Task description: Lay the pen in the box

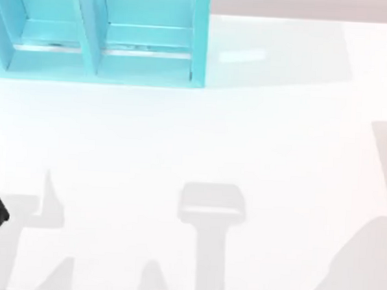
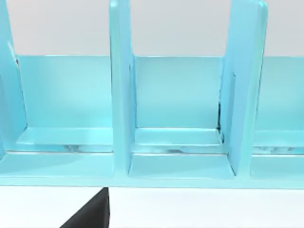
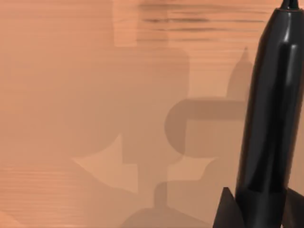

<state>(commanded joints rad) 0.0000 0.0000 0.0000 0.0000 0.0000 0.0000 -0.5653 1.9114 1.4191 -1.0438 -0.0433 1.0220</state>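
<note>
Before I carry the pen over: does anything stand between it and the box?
Nothing visible does. The right gripper holds the pen, and just shadows lie on the table in front of the box's open compartments.

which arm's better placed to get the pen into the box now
Right, probably: the right gripper is closed on the pen. The left gripper faces the box with no pen seen in it. The box sits at the far left of the table, so right must reach across.
</note>
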